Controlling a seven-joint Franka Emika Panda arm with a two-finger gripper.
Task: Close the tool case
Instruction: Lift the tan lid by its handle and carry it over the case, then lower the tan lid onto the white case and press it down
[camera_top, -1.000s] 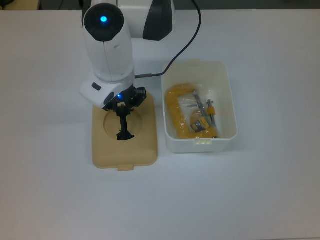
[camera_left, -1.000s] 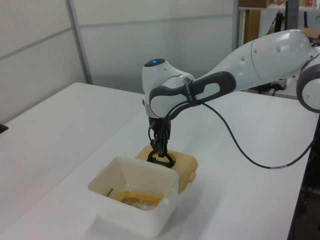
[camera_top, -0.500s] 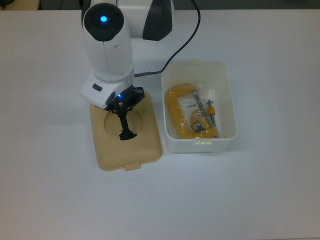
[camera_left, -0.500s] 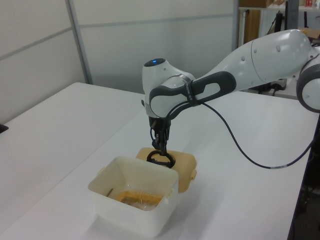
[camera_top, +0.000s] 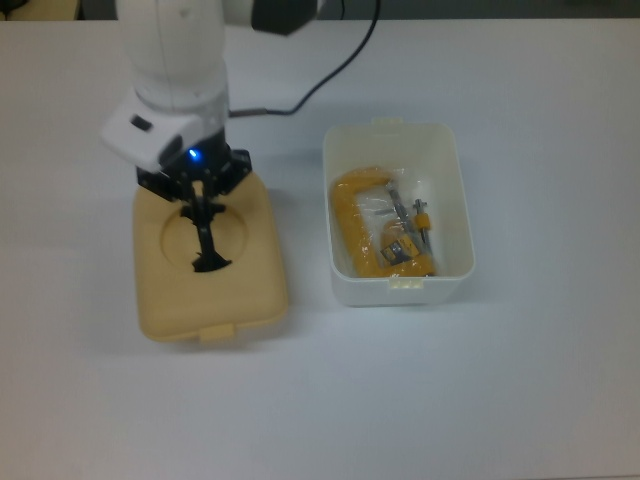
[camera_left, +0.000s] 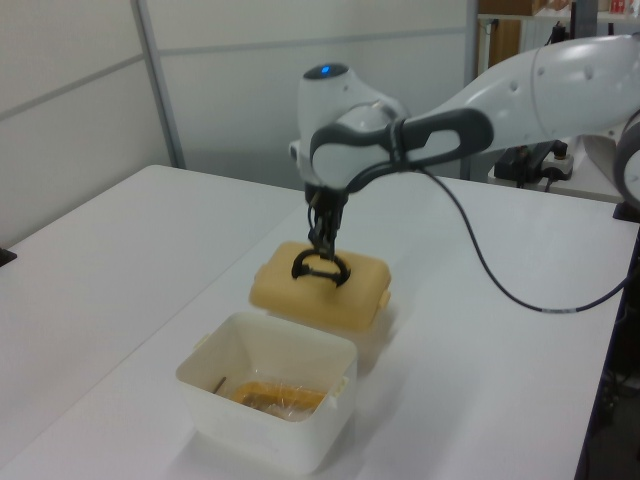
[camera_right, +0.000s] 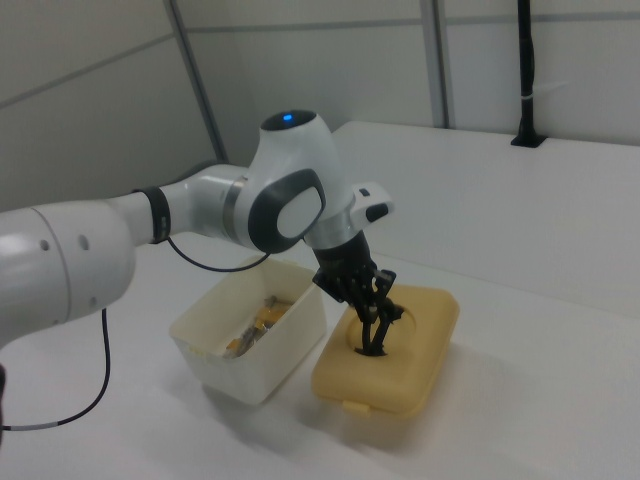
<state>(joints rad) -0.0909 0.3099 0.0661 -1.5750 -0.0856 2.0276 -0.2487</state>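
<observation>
You have one white Franka arm with a black two-finger gripper (camera_top: 206, 222), one tan plastic lid with rounded corners (camera_top: 209, 290), one white rectangular plastic box (camera_top: 447, 205) and one white table (camera_top: 520, 380) in front of you. The jaws are pinched together on the black handle (camera_top: 210, 263) that stands up from the lid's round recess; in the left view the handle's loop (camera_left: 320, 268) hangs just below the fingertips. The lid hangs from that grip: in the left view the tan plastic lid (camera_left: 330, 295) is tilted and clear of the table, its shadow on the surface beneath it, while in the right view the tan plastic lid (camera_right: 400, 360) spreads out below and around the gripper (camera_right: 375, 325), with its latch tab on the near edge. The box is not under the jaws. In the top view it lies well apart, towards the top view's right, with a strip of bare table between it and the lid. In the left view the white rectangular plastic box (camera_left: 270, 425) is nearer the camera than the gripper (camera_left: 322, 240) and lower. It is open, and you can see one yellow tool (camera_top: 358, 225) and a clear plastic bag of small parts (camera_top: 405, 225) inside. One black cable (camera_top: 320, 80) runs from the arm's wrist across the table
</observation>
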